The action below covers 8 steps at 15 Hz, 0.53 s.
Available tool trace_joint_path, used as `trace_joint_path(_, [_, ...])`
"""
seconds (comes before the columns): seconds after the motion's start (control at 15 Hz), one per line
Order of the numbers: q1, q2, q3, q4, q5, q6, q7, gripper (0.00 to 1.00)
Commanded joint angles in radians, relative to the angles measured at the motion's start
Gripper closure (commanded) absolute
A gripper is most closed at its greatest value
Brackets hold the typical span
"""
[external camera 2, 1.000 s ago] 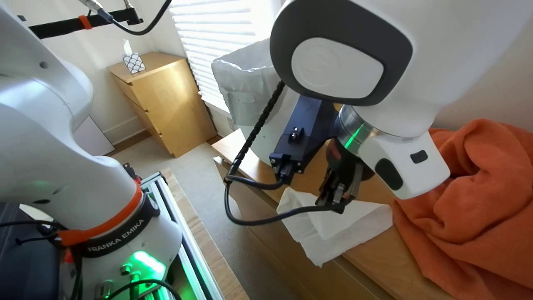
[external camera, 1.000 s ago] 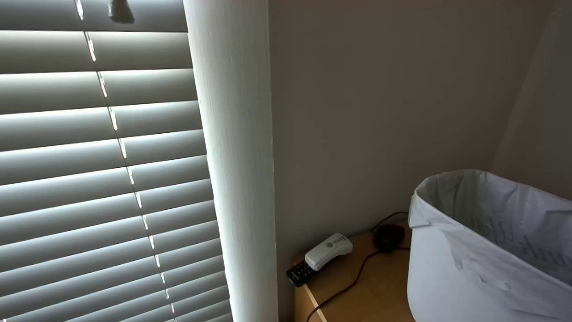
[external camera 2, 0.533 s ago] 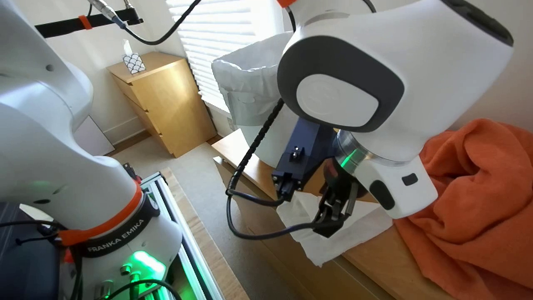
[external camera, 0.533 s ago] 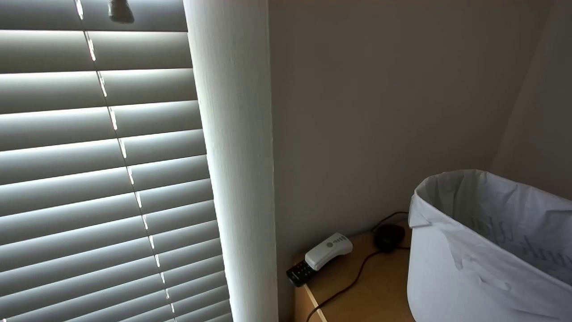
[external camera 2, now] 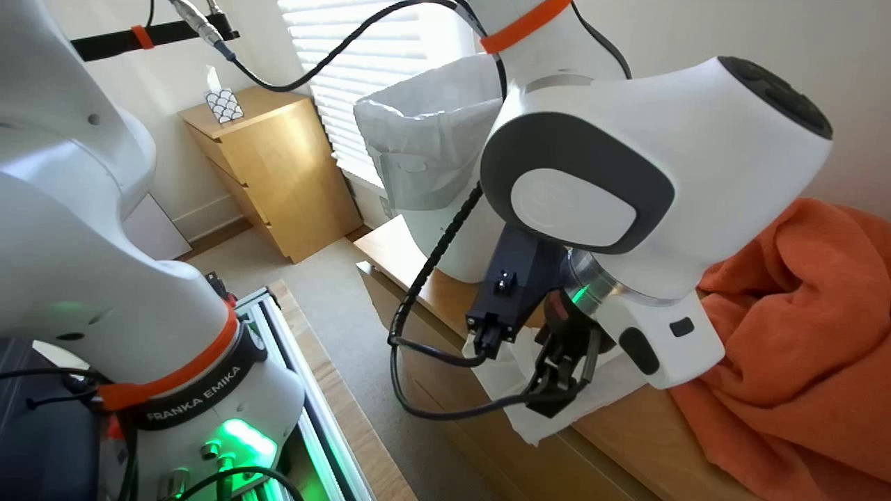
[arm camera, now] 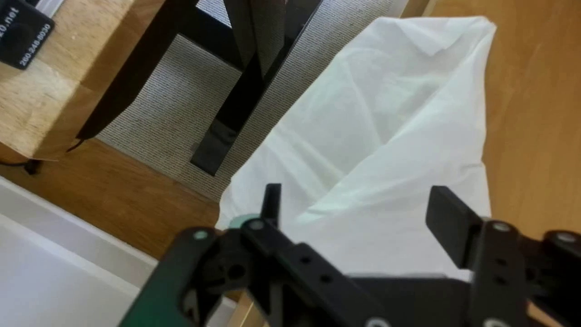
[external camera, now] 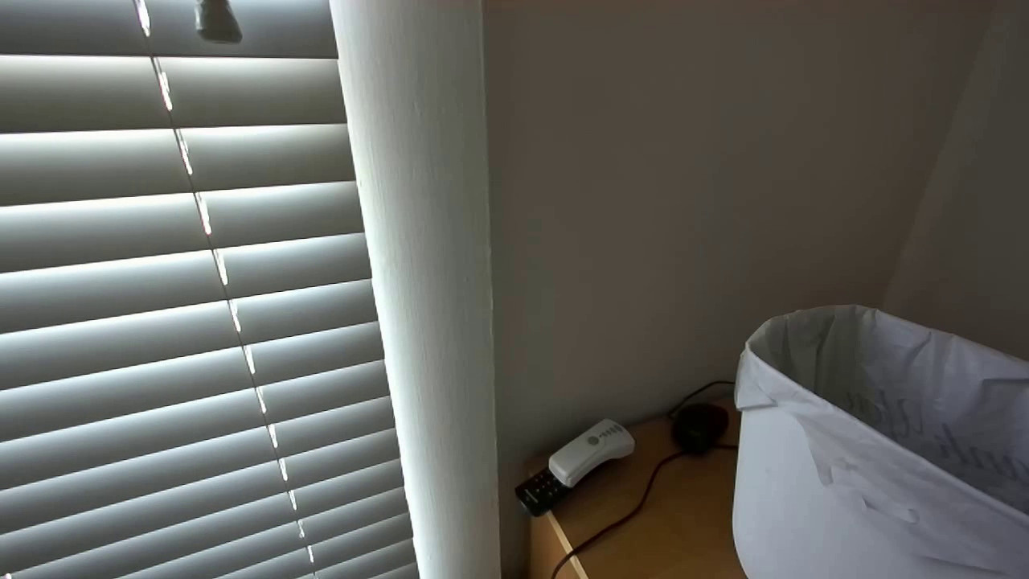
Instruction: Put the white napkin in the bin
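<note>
Beneath the gripper [arm camera: 358, 213], on the wooden cabinet top [arm camera: 535, 113] and partly over its edge, lies the white napkin [arm camera: 386, 150]. The fingers [arm camera: 448, 227] stand well apart, with nothing clamped between them. Whether either tip touches the napkin cannot be told, since the gripper covers its lower end in the wrist view.

Handling, as judged: the napkin is light, soft and limp, probably thin paper, easily creased and perhaps easily torn. It has little stiffness, so a pinch on a flat single layer would likely slip or drag. The better hold appears to be the doubled part along the diagonal fold, where there is more material to gather. The overhanging side calls for care: a sideways push could send the piece to the floor [arm camera: 140, 195].

Appearance: plain white, faintly creased, with uneven edges, a shaded hollow beside the fold, and a small turned-over flap at the end uppermost in the wrist view.

Surroundings: an orange cloth [external camera 2: 800, 334] lies near the napkin. The bin [external camera: 784, 498], its mouth facing up and a plastic liner [external camera 2: 424, 142] over its rim, stands near the window blinds [external camera: 96, 354]. Disposal is not yet done.
</note>
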Motion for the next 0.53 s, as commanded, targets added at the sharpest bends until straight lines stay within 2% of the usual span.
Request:
trace_joint_path(0.0, [-0.009,0.043,0.009,0.024,0.017,0.010,-0.025,0.47])
trace_joint_path(0.47, [-0.015,0.057,0.013,0.041,0.017,-0.005,-0.046,0.99])
